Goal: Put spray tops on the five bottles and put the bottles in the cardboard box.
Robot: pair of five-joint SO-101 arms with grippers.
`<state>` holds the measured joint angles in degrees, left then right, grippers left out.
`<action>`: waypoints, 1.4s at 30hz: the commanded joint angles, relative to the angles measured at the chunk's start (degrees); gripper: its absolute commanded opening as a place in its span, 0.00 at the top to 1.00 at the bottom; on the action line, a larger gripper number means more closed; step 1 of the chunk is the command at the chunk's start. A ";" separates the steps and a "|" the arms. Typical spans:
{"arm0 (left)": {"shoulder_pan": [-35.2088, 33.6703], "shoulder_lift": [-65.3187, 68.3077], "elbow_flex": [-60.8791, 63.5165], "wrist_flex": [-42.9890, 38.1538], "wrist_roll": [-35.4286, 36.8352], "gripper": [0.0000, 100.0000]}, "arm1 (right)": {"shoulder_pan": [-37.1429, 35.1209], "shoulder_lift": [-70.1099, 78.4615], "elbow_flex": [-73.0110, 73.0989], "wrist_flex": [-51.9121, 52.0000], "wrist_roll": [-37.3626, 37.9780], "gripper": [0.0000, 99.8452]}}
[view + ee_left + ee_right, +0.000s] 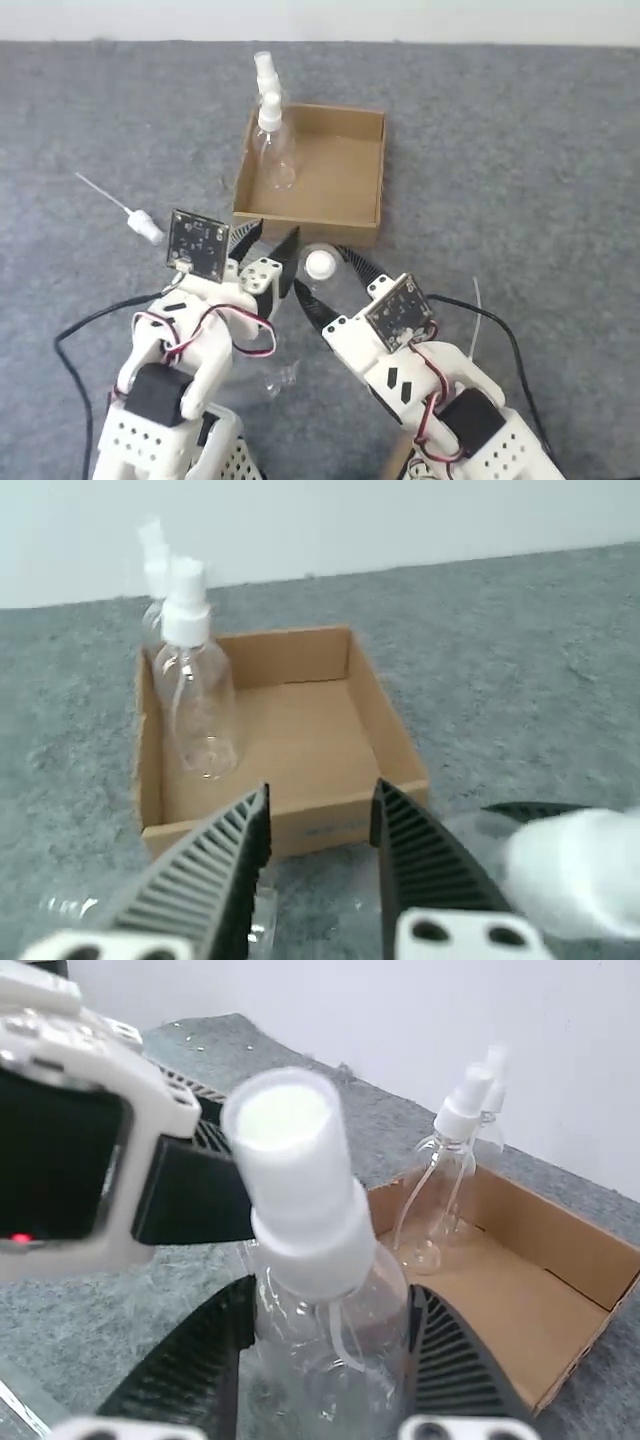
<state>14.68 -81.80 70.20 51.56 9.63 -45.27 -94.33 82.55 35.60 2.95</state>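
Upright in the right hand, the bottle points upward.

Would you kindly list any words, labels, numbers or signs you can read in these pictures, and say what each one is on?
Cardboard box, outer front wall: a faint printed mark, too blurred to read.
Bottle in the box: no label to be seen.
Nothing else carries legible text.
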 commanded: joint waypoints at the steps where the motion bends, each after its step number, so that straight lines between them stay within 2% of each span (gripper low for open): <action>1: -5.36 0.26 -2.77 0.09 3.16 0.84 | -0.31 -1.54 -2.37 -1.45 0.00 0.91; 6: -14.95 0.26 -3.65 0.09 6.86 0.84 | -0.31 -1.54 -2.81 -1.71 0.00 0.91; 11: -19.43 0.26 -4.09 0.00 7.91 0.84 | -0.31 -1.27 -3.52 -2.42 -0.09 0.91; 22: -21.01 0.26 -3.74 0.00 8.00 0.84 | -0.31 0.31 -11.87 -1.89 0.00 0.91; 32: -21.71 0.26 -1.45 -3.34 8.09 0.84 | -0.31 18.95 -26.46 -2.42 0.00 0.91; 38: -26.46 0.26 -1.63 -3.69 8.09 0.84 | -0.31 29.32 -34.81 -2.86 0.00 0.91; 42: -29.01 0.26 -1.27 -5.98 8.18 0.84 | -0.31 35.74 -37.71 -7.34 0.00 0.91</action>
<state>-12.31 -81.10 70.11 49.01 17.10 -45.54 -62.86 50.46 32.18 2.95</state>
